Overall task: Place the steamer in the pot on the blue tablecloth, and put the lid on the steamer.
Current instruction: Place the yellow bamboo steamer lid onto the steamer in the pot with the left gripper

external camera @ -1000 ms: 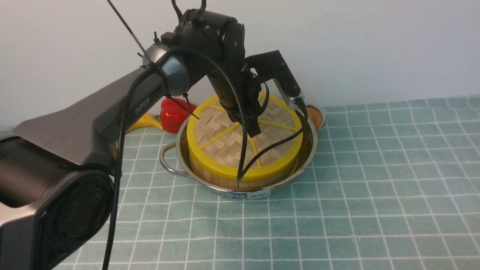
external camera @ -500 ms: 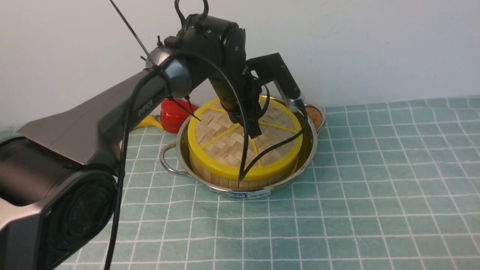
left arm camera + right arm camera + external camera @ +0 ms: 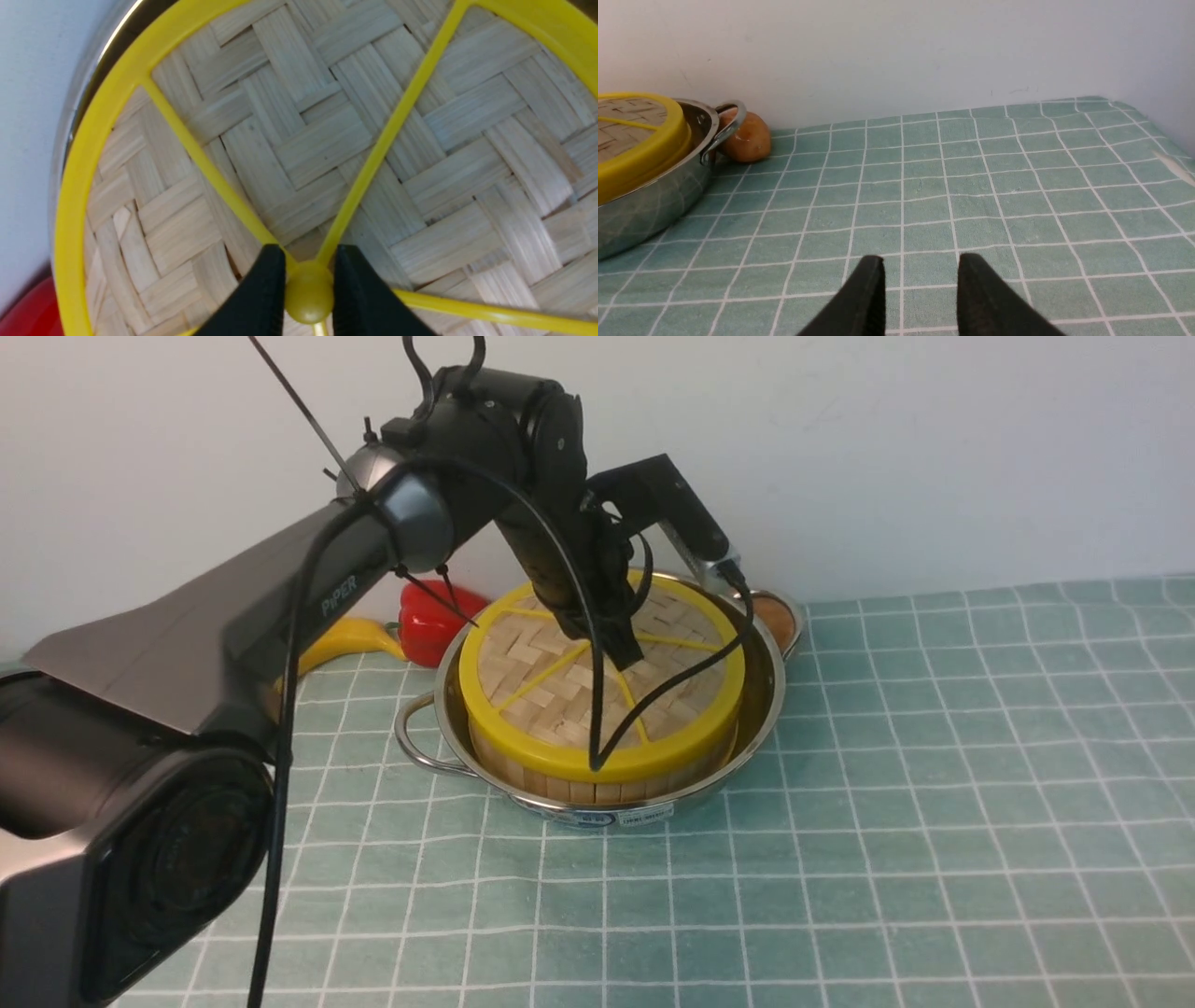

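Note:
The steel pot (image 3: 758, 709) stands on the blue tablecloth (image 3: 840, 859), and the steamer (image 3: 560, 791) sits inside it with only its slat wall showing. The woven lid (image 3: 532, 683) with its yellow rim covers the steamer. My left gripper (image 3: 627, 658) reaches down onto the lid's middle. In the left wrist view the left gripper (image 3: 309, 261) is shut on the lid's yellow centre knob (image 3: 308, 301). My right gripper (image 3: 920, 266) hangs open low over bare tablecloth (image 3: 971, 186), to the right of the pot (image 3: 654, 205), and holds nothing. The front view does not show it.
A red pepper (image 3: 425, 621) and a yellow curved thing (image 3: 350, 637) lie behind the pot on the left. A brown round thing (image 3: 745, 135) sits against the pot's far handle. The wall stands close behind.
My left arm has drifted a little to the left while keeping its hold on the knob, and the lid has shifted slightly with it. The right gripper has not moved.

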Controlling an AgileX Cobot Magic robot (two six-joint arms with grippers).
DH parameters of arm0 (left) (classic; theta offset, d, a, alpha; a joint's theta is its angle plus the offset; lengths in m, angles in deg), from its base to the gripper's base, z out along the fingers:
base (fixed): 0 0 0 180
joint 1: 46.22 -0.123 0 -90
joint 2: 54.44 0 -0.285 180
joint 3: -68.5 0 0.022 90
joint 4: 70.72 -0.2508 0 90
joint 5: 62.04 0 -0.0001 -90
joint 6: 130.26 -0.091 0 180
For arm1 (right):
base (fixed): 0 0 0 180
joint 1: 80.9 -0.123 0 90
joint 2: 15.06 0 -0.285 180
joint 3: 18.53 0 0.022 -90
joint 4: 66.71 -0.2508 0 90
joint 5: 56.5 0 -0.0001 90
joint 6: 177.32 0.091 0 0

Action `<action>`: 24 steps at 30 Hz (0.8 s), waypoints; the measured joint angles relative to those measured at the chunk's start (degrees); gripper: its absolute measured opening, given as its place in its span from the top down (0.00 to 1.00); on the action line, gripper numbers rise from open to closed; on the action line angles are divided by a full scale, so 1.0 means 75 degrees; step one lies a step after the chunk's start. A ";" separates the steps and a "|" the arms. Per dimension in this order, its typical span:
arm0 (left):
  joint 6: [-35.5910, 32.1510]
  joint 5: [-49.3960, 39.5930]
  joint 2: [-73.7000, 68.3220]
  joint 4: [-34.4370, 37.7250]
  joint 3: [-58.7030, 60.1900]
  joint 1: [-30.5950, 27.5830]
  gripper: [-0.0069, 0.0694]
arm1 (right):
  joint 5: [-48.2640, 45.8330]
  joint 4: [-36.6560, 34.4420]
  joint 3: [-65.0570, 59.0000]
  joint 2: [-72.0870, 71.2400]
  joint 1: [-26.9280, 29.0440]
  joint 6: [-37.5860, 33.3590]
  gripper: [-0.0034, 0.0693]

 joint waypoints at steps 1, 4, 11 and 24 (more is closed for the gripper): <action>0.0000 0.0000 0.0000 0.0000 0.0000 0.0000 0.75 | 0.0000 0.0000 0.0000 0.0000 0.0000 0.0000 0.62; 0.0000 0.0000 0.0000 0.0039 0.0000 -0.0007 0.75 | 0.0000 0.0000 0.0000 0.0000 0.0000 0.0000 0.62; -0.0034 0.0000 0.0005 0.0122 0.0000 -0.0032 0.75 | 0.0000 0.0000 0.0000 0.0000 0.0000 0.0000 0.62; -0.0384 -0.0143 0.0128 0.0116 0.0000 -0.0032 0.75 | 0.0000 0.0000 0.0000 0.0000 0.0000 0.0000 0.62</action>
